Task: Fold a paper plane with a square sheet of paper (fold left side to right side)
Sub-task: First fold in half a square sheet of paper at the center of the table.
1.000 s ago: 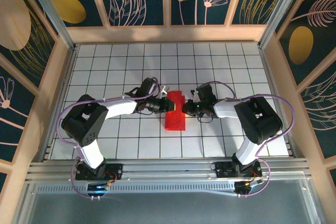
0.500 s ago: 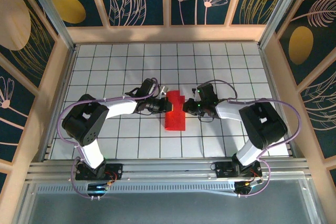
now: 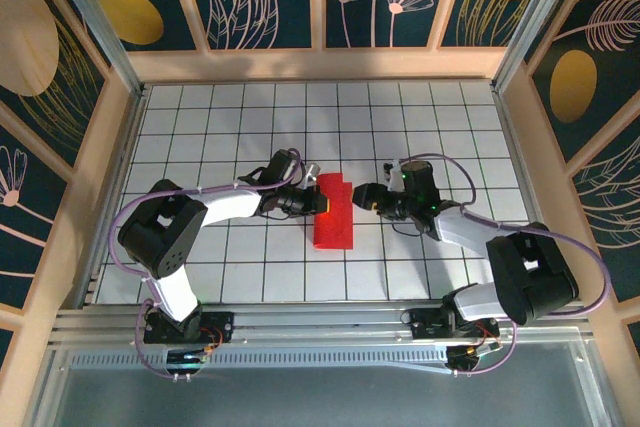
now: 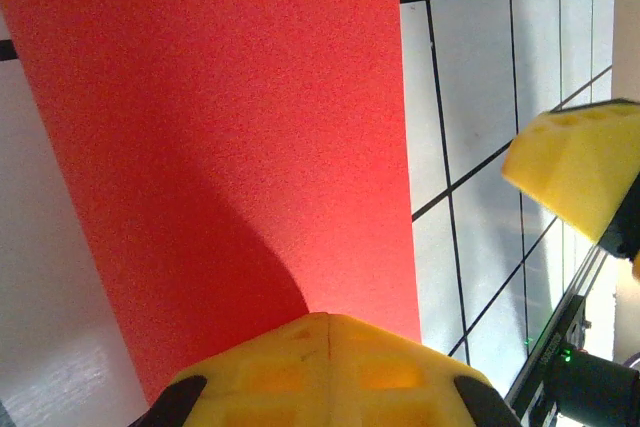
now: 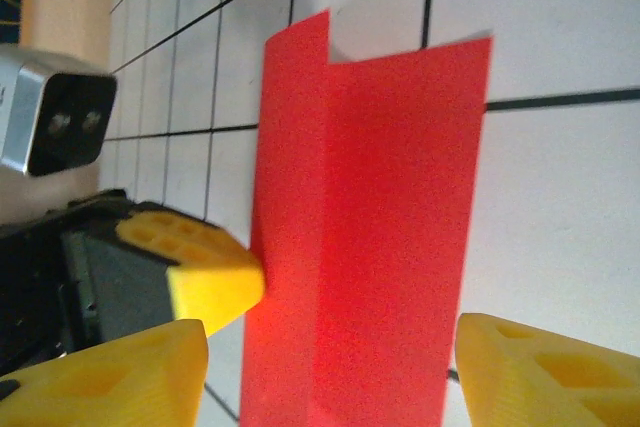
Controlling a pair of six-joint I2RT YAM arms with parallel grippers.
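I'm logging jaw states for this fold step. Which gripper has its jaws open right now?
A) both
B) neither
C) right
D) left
C: the right gripper has its yellow fingers wide apart, while those of the left gripper are pressed together at the edge of the red paper.

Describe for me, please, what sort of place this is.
Probably a lab test cell for robots: a white gridded table, fenced by aluminium rails and floral-printed panels, with a left arm and right arm bolted at its near edge.
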